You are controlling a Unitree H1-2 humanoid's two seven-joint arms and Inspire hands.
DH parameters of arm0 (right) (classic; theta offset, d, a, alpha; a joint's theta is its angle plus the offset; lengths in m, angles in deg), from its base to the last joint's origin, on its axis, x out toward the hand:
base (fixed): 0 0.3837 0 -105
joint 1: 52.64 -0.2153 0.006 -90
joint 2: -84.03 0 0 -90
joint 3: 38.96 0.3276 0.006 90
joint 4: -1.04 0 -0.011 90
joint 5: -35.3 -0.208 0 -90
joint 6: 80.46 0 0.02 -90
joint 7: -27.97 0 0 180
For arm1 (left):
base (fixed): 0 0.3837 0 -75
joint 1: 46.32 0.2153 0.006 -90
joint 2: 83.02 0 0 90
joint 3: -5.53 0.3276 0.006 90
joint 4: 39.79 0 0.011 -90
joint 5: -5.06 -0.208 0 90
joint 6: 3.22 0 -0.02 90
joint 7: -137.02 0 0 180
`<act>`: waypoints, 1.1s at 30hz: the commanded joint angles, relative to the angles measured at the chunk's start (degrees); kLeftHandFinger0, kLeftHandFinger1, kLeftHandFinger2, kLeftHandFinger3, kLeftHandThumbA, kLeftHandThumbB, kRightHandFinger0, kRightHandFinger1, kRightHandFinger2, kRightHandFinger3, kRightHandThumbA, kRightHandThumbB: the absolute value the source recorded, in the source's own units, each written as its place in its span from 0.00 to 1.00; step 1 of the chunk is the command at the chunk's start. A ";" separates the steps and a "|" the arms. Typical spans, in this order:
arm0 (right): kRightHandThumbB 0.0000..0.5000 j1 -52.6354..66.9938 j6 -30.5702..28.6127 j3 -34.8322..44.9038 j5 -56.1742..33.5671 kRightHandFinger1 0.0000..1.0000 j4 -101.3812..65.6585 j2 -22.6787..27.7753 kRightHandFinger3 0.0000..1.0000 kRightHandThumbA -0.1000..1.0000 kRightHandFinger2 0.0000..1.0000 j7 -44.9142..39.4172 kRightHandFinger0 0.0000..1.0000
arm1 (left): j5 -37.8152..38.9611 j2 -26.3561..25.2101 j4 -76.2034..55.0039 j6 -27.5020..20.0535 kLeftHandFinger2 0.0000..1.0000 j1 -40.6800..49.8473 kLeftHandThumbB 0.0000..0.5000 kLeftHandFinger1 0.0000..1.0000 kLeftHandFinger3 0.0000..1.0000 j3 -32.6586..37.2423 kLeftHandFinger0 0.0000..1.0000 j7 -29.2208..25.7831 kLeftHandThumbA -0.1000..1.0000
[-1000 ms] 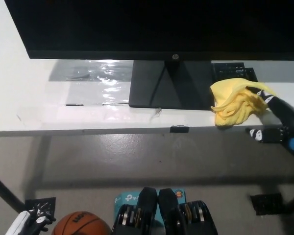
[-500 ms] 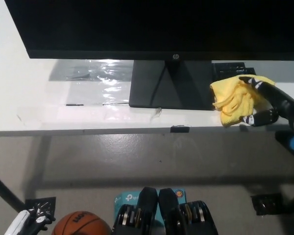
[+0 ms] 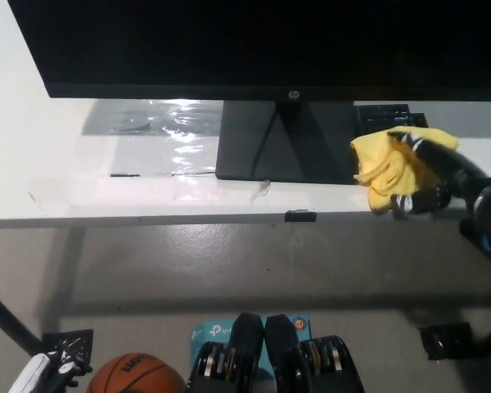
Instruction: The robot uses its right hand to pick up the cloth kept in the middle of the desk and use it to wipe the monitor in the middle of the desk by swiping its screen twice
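Observation:
A yellow cloth (image 3: 380, 162) lies bunched on the white desk (image 3: 82, 196), just right of the monitor stand (image 3: 282, 143). My black right hand (image 3: 430, 176) lies over the cloth's right half, fingers curled around it and closing on the fabric. The large black monitor (image 3: 262, 45) fills the top of the head view, its screen facing toward the camera. My white left hand (image 3: 49, 371) rests low at the bottom left, away from the desk; its fingers are nearly closed.
A clear plastic sheet (image 3: 159, 131) lies on the desk left of the stand. A black object (image 3: 382, 115) sits behind the cloth. An orange basketball (image 3: 135, 377) lies on the floor at the bottom left.
My right hand has moved left onto the cloth and its fingers have closed around it. The cloth is still bunched up and about the same size. The left hand has not moved.

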 commanded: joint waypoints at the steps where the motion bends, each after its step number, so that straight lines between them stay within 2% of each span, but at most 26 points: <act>1: 0.51 -3.46 1.27 -2.88 7.25 1.00 3.43 1.33 1.00 0.55 1.00 -2.88 1.00 | -0.85 -2.12 -1.76 -0.35 0.07 -0.44 1.00 0.70 0.00 0.22 0.70 0.91 0.74; 3: 0.51 -3.75 1.27 -5.16 10.55 1.00 5.91 1.47 1.00 0.49 1.00 -2.43 1.00 | -0.43 -2.04 -1.79 -0.28 0.06 -0.38 1.00 0.69 0.00 0.01 0.70 1.09 0.72; 6: 0.45 -3.51 1.27 -5.56 13.91 1.00 7.95 0.69 1.00 0.41 1.00 -0.25 1.00 | -0.75 -2.14 -1.33 -0.35 0.05 -0.57 1.00 0.68 0.00 0.25 0.70 1.12 0.72; 7: 0.35 -3.44 1.27 -6.41 17.33 1.00 10.31 0.09 1.00 0.32 1.00 2.68 1.00 | -0.55 -1.99 -1.21 0.04 0.05 -0.69 1.00 0.68 0.00 0.16 0.71 1.18 0.70; 8: 0.35 -3.26 1.27 -6.21 17.62 1.00 10.15 0.02 1.00 0.32 1.00 2.58 1.00 | -0.55 -2.03 -1.29 0.03 0.05 -0.59 1.00 0.68 0.00 0.15 0.71 1.22 0.70; 9: 0.26 -3.31 1.27 -7.04 23.54 1.00 12.54 -0.85 1.00 0.25 1.00 5.49 1.00 | -0.68 -2.12 -1.10 -0.48 0.05 -0.57 1.00 0.68 0.00 0.28 0.72 1.27 0.70; 10: 0.21 -3.34 1.27 -7.30 24.62 1.00 13.72 -1.18 1.00 0.17 1.00 7.94 1.00 | -0.70 -2.18 -1.06 -0.61 0.05 -0.56 1.00 0.69 0.00 0.35 0.73 1.41 0.69; 11: 0.20 -3.33 1.27 -7.32 25.24 1.00 14.26 -1.38 1.00 0.17 1.00 8.99 1.00 | -0.72 -2.20 -1.04 -0.66 0.05 -0.56 1.00 0.69 0.00 0.36 0.73 1.49 0.69; 12: 0.10 -4.01 1.27 -6.34 29.77 1.00 17.64 -2.79 1.00 0.10 1.00 10.83 0.83 | -1.37 -2.26 -1.95 0.12 0.05 -0.22 1.00 0.69 0.00 0.58 0.74 1.30 0.69; 13: 0.11 -4.13 1.27 -5.86 31.33 1.00 18.35 -3.24 1.00 0.08 1.00 10.82 0.73 | -1.41 -2.28 -2.01 0.03 0.05 -0.04 1.00 0.69 0.00 0.60 0.74 1.35 0.68; 14: 0.04 -4.35 1.27 -5.71 29.66 0.81 19.11 -3.37 1.00 0.05 1.00 12.81 0.57 | -1.43 -2.28 -2.02 -0.15 0.05 -0.02 1.00 0.69 0.00 0.62 0.74 1.37 0.68; 15: 0.00 -4.94 1.27 -7.05 26.87 0.44 20.20 -3.01 1.00 0.00 0.66 15.92 0.27 | -1.60 -2.41 -1.87 -0.26 0.04 -0.08 1.00 0.69 0.00 0.77 0.75 1.51 0.69; 16: 0.00 -5.19 0.57 -8.77 26.28 0.23 20.75 -2.53 1.00 0.00 0.45 18.98 0.04 | -1.36 -2.44 -2.18 -0.54 0.04 0.28 1.00 0.69 0.00 0.57 0.75 1.57 0.69; 17: 0.00 -5.23 0.47 -8.71 26.36 0.19 21.00 -2.61 1.00 0.00 0.42 19.25 0.00 | -1.37 -2.44 -2.18 -0.54 0.04 0.28 1.00 0.69 0.00 0.57 0.75 1.59 0.69; 18: 0.00 -5.39 -1.54 -9.13 27.23 0.05 20.53 -2.34 1.00 0.00 0.28 22.11 0.00 | -1.91 -2.82 -1.98 -0.92 0.03 0.03 1.00 0.68 0.00 0.84 0.74 1.63 0.70; 19: 0.00 -4.90 -3.38 -8.37 26.70 0.01 19.87 -2.44 0.84 0.00 0.21 24.92 0.00 | -2.11 -2.87 -2.24 -0.63 0.03 0.04 1.00 0.67 0.00 0.96 0.73 1.66 0.71; 20: 0.00 -4.80 -3.71 -8.30 26.54 0.03 19.33 -2.40 0.76 0.00 0.23 24.83 0.00 | -2.10 -2.91 -2.22 -0.55 0.03 -0.03 1.00 0.67 0.00 0.99 0.72 1.80 0.72; 21: 0.00 -4.86 -4.23 -8.13 26.39 0.05 19.54 -2.51 0.61 0.00 0.25 25.34 0.00 | -2.23 -2.87 -2.26 -0.36 0.04 -0.06 1.00 0.68 0.00 1.03 0.73 1.78 0.71; 22: 0.00 -4.90 -4.77 -7.99 26.15 0.08 19.65 -2.58 0.54 0.00 0.30 25.75 0.00 | -2.37 -2.83 -2.31 -0.13 0.05 -0.09 1.00 0.68 0.00 1.09 0.73 1.72 0.71; 24: 0.00 -4.30 -9.77 -7.30 25.53 0.10 21.22 -3.21 0.16 0.00 0.36 32.85 0.00 | -1.83 -2.65 -2.31 -0.38 0.05 0.05 1.00 0.69 0.00 0.75 0.75 1.93 0.70; 25: 0.00 -4.11 -11.02 -7.10 25.34 0.12 21.80 -3.40 0.09 0.00 0.42 34.92 0.00 | -1.92 -2.71 -2.36 -0.46 0.06 0.08 1.00 0.69 0.00 0.79 0.75 2.00 0.71; 26: 0.00 -3.79 -12.87 -6.45 24.43 0.15 22.40 -3.80 0.06 0.00 0.47 37.27 0.00 | -2.12 -2.71 -2.22 -0.49 0.07 0.08 1.00 0.70 0.00 0.80 0.76 1.85 0.73; 27: 0.00 -3.59 -14.35 -5.89 23.56 0.17 22.74 -4.06 0.10 0.00 0.51 38.59 0.00 | -2.41 -2.74 -2.15 -0.70 0.07 0.09 1.00 0.70 0.00 0.86 0.76 1.70 0.74; 28: 0.00 -3.23 -15.19 -4.98 22.29 0.18 22.53 -4.40 0.14 0.00 0.51 38.59 0.00 | -2.58 -2.81 -2.38 -0.90 0.06 0.18 1.00 0.68 0.00 0.94 0.75 1.72 0.74; 29: 0.02 -2.83 -15.79 -4.64 21.88 0.19 22.12 -4.44 0.24 0.00 0.52 38.75 0.00 | -2.75 -2.97 -2.41 -1.28 0.06 0.30 1.00 0.68 0.01 1.17 0.75 1.96 0.76; 33: 0.16 -1.78 -16.60 -2.43 19.95 0.15 20.72 -5.48 0.31 0.00 0.46 38.84 0.00 | -2.97 -2.89 -1.35 -2.41 0.06 0.24 1.00 0.68 0.00 1.19 0.76 1.66 0.79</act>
